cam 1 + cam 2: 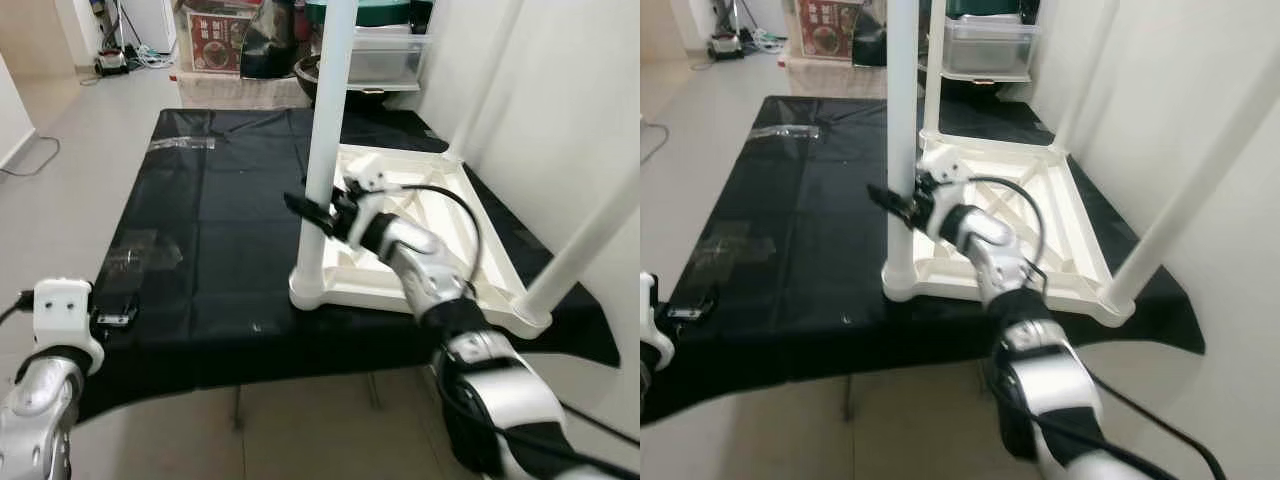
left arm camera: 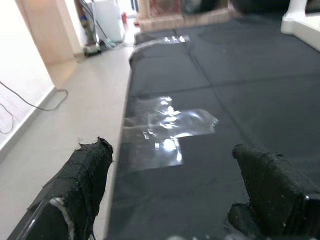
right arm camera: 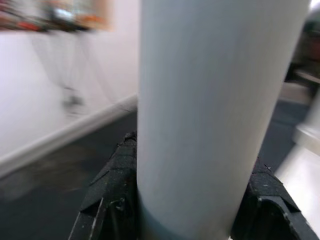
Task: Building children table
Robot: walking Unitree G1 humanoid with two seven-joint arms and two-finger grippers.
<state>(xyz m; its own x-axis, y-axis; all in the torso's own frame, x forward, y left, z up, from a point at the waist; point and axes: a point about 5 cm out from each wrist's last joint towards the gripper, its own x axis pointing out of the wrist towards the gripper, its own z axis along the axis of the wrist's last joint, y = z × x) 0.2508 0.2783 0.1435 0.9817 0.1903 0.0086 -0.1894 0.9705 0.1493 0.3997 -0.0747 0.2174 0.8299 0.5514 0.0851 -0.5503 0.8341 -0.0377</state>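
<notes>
A low worktop [image 1: 220,200] covered in black sheeting [image 1: 790,210] carries an upturned white children's table top [image 1: 440,240], which lies flat on the sheeting on the side of the right arm's fingers [image 1: 300,208], its ribbed underside up and white legs [image 1: 325,150] standing upright from its corners. Those fingers sit on either side of the nearest corner leg, a little above the socket where it meets the top. Patches of clear tape [image 2: 167,131] are stuck to the sheeting just ahead of the left arm's fingers [image 2: 85,175], and another strip of tape [image 1: 182,143] lies near the far edge of the worktop, well beyond both pairs of fingers.
</notes>
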